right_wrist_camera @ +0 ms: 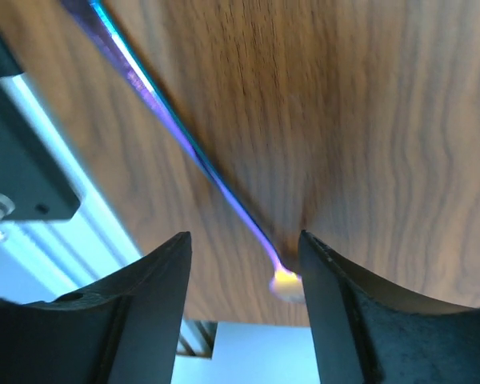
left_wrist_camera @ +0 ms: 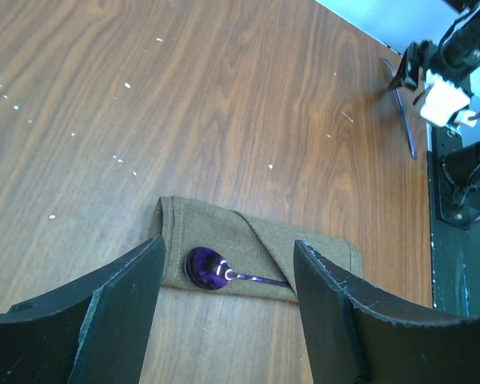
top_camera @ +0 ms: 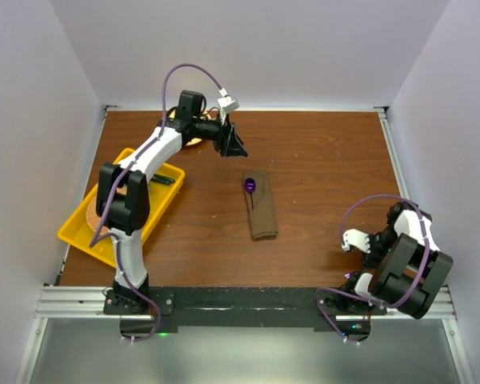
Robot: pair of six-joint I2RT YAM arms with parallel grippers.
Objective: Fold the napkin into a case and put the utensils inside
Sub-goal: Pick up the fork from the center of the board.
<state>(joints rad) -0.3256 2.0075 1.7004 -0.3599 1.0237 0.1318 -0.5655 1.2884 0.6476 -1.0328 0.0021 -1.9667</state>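
Observation:
The olive-brown napkin lies folded as a narrow case [top_camera: 262,210] [left_wrist_camera: 256,244] at mid-table. A glossy purple spoon [top_camera: 250,186] [left_wrist_camera: 208,268] has its handle tucked under the fold and its bowl showing at the far end. My left gripper [top_camera: 234,144] [left_wrist_camera: 228,320] hovers open above and beyond that end, holding nothing. My right gripper [top_camera: 364,250] [right_wrist_camera: 244,312] is low at the table's near right edge. It is open, and the end of a thin blue-purple utensil [right_wrist_camera: 168,120] [left_wrist_camera: 406,112] lies on the wood between its fingers, close to the right finger [right_wrist_camera: 344,320].
A yellow tray [top_camera: 80,232] at the left holds a round woven tan mat [top_camera: 96,210] and a dark utensil [top_camera: 166,179]. The metal rail [right_wrist_camera: 32,208] runs along the table's near edge beside my right gripper. White walls enclose the table.

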